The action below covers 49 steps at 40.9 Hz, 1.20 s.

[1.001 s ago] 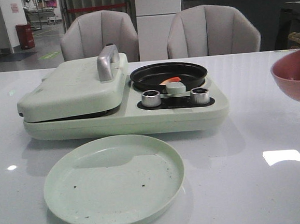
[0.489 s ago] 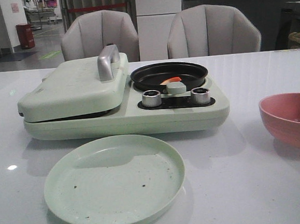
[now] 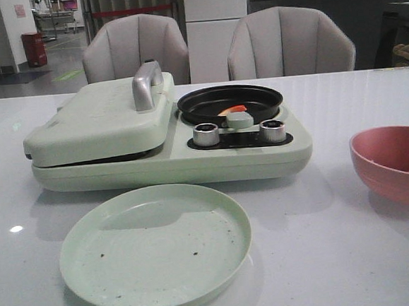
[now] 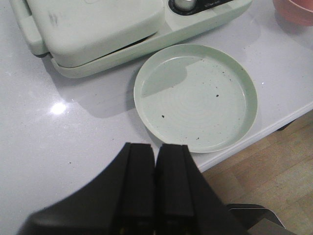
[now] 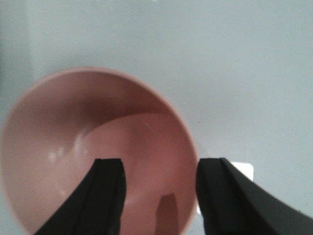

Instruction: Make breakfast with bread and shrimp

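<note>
Right gripper [image 5: 159,196]: jaws stood apart, 1 finger [image 5: 105,196] over the inside of the pink bowl [image 5: 73,122], the other outside its rim over the white table [image 5: 234,63]. Whether either finger touched the bowl wall could not be told; nothing else was between them. The right wrist camera looked straight down into the bowl — no contents visible.

Left gripper [image 4: 155,186]: the 2 fingers were pressed together with nothing between them, held above the near table edge, just short of the pale green plate [image 4: 195,98]. Plate carried only a few dark specks.

Front view: pink bowl [image 3: 396,163] sat on the table at the far right, well apart from the pale green cooker [image 3: 168,138]. The cooker's hinged lid [image 3: 99,119] was down, silver handle [image 3: 146,83] on top. Beside it, the black round pan [image 3: 230,103] held the shrimp [image 3: 233,110] — a small orange-red piece, partly hidden behind the pale green knob [image 3: 239,120]. Bread not visible in any view. 2 grey chairs [image 3: 288,40] stood behind the table.
</note>
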{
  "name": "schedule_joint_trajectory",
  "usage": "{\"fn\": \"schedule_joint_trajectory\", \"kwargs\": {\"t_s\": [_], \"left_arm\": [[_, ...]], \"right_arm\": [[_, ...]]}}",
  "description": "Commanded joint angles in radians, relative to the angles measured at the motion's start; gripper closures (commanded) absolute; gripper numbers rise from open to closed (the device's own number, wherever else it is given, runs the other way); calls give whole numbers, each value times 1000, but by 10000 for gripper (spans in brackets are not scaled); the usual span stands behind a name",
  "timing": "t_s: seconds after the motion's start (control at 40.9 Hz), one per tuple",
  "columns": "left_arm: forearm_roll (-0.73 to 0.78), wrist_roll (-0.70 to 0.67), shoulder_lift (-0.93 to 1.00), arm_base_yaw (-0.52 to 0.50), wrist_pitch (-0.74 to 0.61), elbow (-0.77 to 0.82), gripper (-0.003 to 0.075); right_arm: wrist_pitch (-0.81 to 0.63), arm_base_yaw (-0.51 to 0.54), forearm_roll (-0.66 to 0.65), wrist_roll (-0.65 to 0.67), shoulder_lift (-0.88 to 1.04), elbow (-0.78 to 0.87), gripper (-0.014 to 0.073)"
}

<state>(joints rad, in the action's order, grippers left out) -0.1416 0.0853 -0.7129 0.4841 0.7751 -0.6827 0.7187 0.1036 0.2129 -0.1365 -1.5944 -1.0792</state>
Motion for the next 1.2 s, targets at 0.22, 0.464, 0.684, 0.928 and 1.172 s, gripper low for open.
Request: {"fn": "schedule_joint_trajectory", "kwargs": {"t_s": [0.22, 0.464, 0.684, 0.928, 1.172], "left_arm": [[-9, -9, -3, 5, -65, -26, 619], [-9, -9, -3, 5, -65, -26, 619], [-9, -9, -3, 5, -65, -26, 619], [-9, -9, -3, 5, -65, -26, 619], [-9, -9, -3, 5, -65, -26, 619]], "right_arm": [[-48, -189, -47, -39, 362, 80, 185], [13, -267, -50, -39, 645, 188, 185], [148, -267, -101, -28, 884, 302, 185], [177, -267, -101, 19, 1099, 437, 185], [148, -266, -100, 48, 1234, 515, 185]]}}
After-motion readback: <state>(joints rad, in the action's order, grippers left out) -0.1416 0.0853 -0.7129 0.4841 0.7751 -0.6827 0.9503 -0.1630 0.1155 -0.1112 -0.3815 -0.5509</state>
